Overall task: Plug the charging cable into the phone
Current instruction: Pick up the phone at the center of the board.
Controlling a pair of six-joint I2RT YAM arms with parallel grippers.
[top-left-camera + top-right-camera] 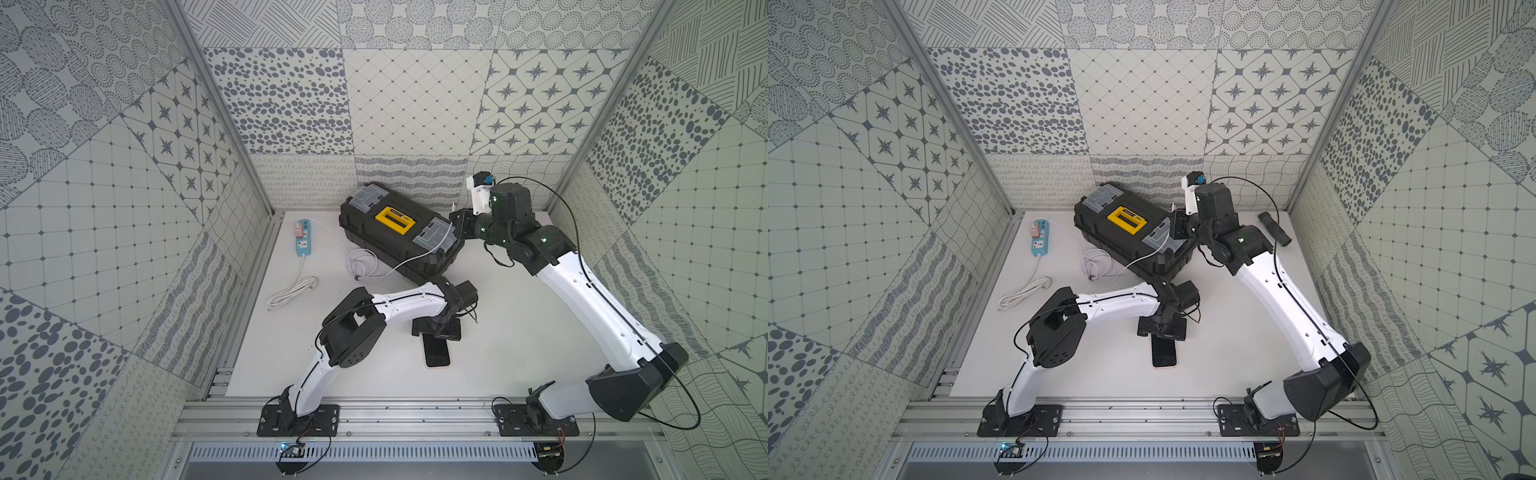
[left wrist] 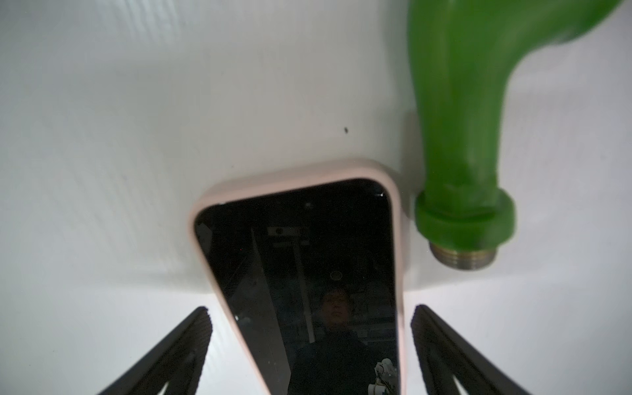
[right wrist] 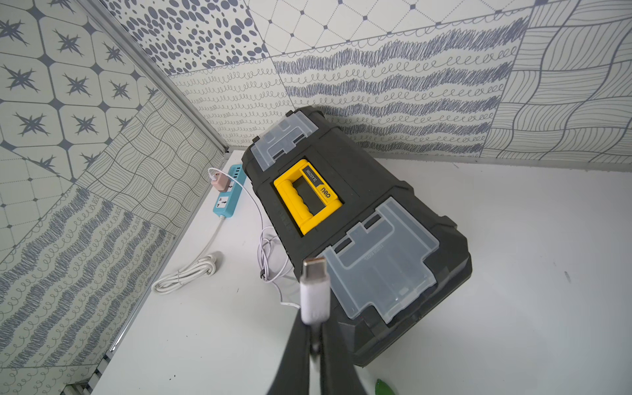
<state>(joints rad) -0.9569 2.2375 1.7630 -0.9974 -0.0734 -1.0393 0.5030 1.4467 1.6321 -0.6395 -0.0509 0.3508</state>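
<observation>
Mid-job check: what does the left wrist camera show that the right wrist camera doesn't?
Left wrist only: the phone, screen up, flanked by the open left pincer, with a green fitting beside it. Right wrist only: the charging cable, its plug clamped in the shut right pincer, plus the black toolbox and blue power strip. Both: the white table; a green sliver in the right wrist view may be that fitting.

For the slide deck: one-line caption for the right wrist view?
Right gripper shut on the charging cable just behind its plug; black toolbox and blue power strip in the background.
</observation>
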